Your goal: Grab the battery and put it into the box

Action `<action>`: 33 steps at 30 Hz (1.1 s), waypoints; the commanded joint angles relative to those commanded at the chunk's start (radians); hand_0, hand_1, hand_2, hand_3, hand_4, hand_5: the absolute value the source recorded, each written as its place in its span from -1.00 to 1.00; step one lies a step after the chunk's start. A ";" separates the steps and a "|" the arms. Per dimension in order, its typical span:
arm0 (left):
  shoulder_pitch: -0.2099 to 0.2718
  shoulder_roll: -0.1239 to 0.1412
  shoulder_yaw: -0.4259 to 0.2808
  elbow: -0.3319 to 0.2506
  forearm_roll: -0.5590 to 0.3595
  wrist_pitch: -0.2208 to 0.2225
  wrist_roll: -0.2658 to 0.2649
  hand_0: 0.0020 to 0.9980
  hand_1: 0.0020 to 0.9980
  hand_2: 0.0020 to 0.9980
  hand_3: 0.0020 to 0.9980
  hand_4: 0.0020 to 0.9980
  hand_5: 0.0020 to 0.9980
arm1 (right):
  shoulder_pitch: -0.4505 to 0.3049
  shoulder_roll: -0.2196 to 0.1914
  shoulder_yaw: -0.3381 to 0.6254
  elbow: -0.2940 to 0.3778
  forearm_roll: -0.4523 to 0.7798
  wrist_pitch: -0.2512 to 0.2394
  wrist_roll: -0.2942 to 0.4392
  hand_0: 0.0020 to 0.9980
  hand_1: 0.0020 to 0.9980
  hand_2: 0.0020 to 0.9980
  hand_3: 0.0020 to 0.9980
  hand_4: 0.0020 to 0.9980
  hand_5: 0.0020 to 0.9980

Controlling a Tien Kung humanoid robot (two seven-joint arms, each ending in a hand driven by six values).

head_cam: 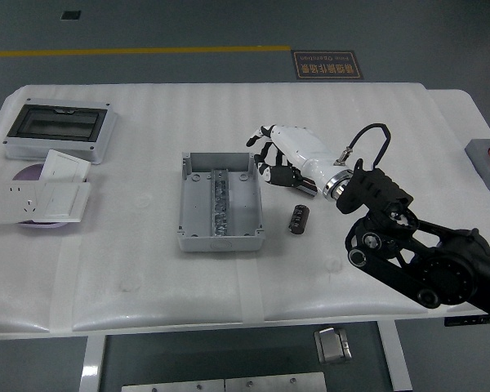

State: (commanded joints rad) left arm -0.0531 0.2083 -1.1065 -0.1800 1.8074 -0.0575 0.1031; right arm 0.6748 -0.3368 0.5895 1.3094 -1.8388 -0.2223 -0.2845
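The grey open box (pixel 186 214) lies at the table's middle. My right hand (pixel 271 160), white with black fingers, is partly closed and empty above the table by the box's far right corner. Two dark batteries lie on the table right of the box, below the hand. The black right arm (pixel 408 253) comes in from the lower right. The left arm is out of view.
A grey enclosure with a dark lid (pixel 59 131) stands at the far left. In front of it lie a white switch plate (pixel 65 167), a white socket plate (pixel 39 200) and a purple disc (pixel 26 172). A grey block (pixel 488 162) sits at the right edge.
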 joint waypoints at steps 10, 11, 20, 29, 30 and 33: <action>-0.002 0.001 -0.001 0.000 -0.005 0.000 0.002 0.34 0.42 0.27 0.23 0.23 -0.51 | 0.042 0.000 -0.040 -0.192 -0.008 0.101 -0.053 0.12 0.31 0.52 0.76 0.51 -0.38; -0.002 0.001 -0.001 0.000 -0.005 -0.001 0.002 0.34 0.42 0.27 0.23 0.23 -0.51 | 0.044 0.002 -0.046 -0.205 -0.004 0.111 -0.055 0.12 0.31 0.52 0.76 0.51 -0.38; -0.003 0.000 0.000 0.000 -0.005 -0.002 0.003 0.34 0.42 0.26 0.22 0.22 -0.51 | 0.047 0.011 -0.055 -0.234 0.016 0.143 -0.064 0.44 0.49 0.71 1.00 0.84 -0.09; -0.005 0.000 0.008 0.000 -0.017 0.000 0.002 0.34 0.42 0.24 0.20 0.21 -0.51 | 0.051 0.024 -0.082 -0.244 0.037 0.142 -0.068 0.47 0.50 0.72 1.00 0.95 0.09; -0.006 0.000 0.009 0.000 -0.018 0.000 0.002 0.34 0.42 0.24 0.20 0.21 -0.51 | 0.052 0.026 -0.089 -0.249 0.040 0.141 -0.069 0.47 0.50 0.72 1.00 0.95 0.09; -0.006 0.000 0.009 0.000 -0.019 0.000 0.001 0.34 0.42 0.22 0.19 0.20 -0.51 | 0.055 0.035 -0.115 -0.270 0.051 0.135 -0.070 0.48 0.49 0.70 1.00 0.92 0.10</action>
State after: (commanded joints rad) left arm -0.0594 0.2082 -1.0975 -0.1800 1.7881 -0.0573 0.1042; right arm 0.7296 -0.3016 0.4747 1.0394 -1.7882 -0.0875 -0.3547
